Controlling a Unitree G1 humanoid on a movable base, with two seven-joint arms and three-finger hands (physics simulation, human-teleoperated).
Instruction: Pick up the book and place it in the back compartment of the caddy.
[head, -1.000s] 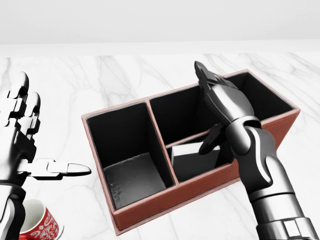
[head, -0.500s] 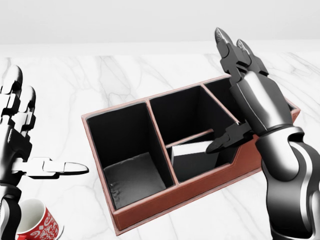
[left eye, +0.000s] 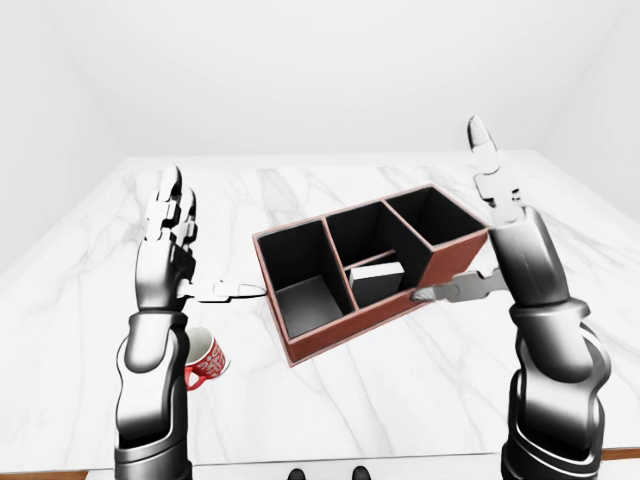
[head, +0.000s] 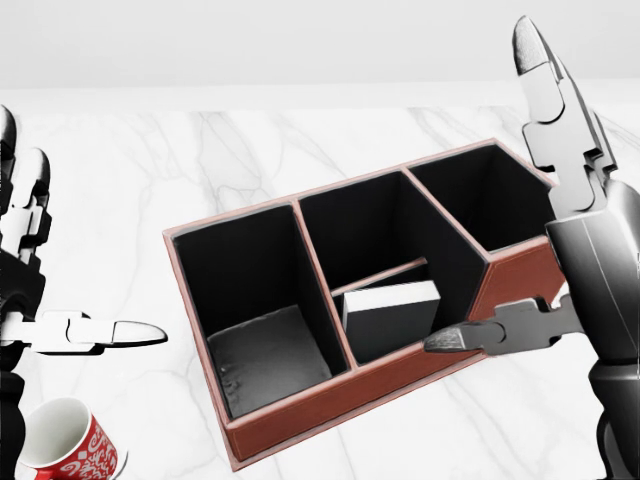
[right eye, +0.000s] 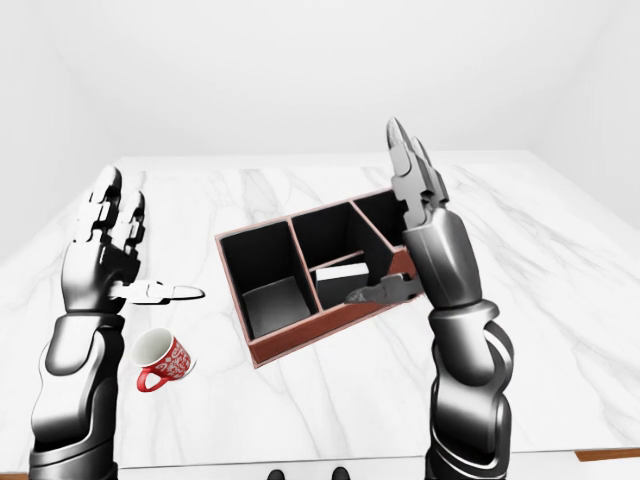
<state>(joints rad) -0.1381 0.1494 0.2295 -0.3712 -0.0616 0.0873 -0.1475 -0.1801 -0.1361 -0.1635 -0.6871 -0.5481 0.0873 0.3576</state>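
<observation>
The reddish-brown caddy (head: 330, 400) with black insides lies slanted on the marble table. A white-and-grey book (head: 392, 312) stands in the small lower middle compartment, just below a short divider. My right hand (head: 505, 200) is open and raised at the right of the head view. Its fingers (head: 560, 110) point up, and the thumb (head: 490, 338) reaches left over the caddy's lower wall, near the book but apart from it. At the left, well clear of the caddy, my left hand (left eye: 215, 235) is open and holds nothing.
A red mug (head: 68, 448) with white markings stands upright at the bottom left, below my left hand. The white marble table (head: 200, 160) runs to a pale wall at the top. Its near wooden edge (right eye: 610, 455) shows at the bottom right.
My right hand has lifted out of the caddy and moved up and to the right, leaving the book in the lower middle compartment. My left hand has drifted slightly left.
</observation>
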